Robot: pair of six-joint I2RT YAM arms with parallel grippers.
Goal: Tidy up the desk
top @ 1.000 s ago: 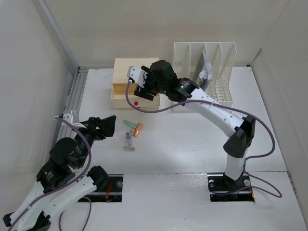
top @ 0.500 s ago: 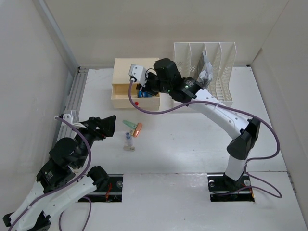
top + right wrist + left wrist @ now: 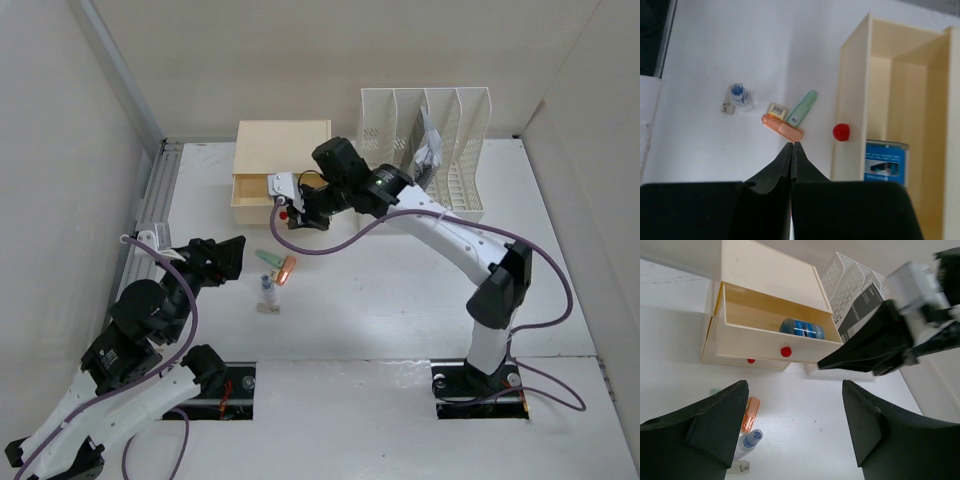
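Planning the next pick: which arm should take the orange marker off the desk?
Left, likely. Left fingers are open with the orange marker lying just ahead; right fingers are shut, up by the drawer.

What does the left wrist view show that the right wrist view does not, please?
Only the left wrist view shows the file rack and the lower drawer's red knob. Only the right wrist view shows the barcoded label. Both show the open drawer, its blue can, the orange marker and the small bottle on the desk.
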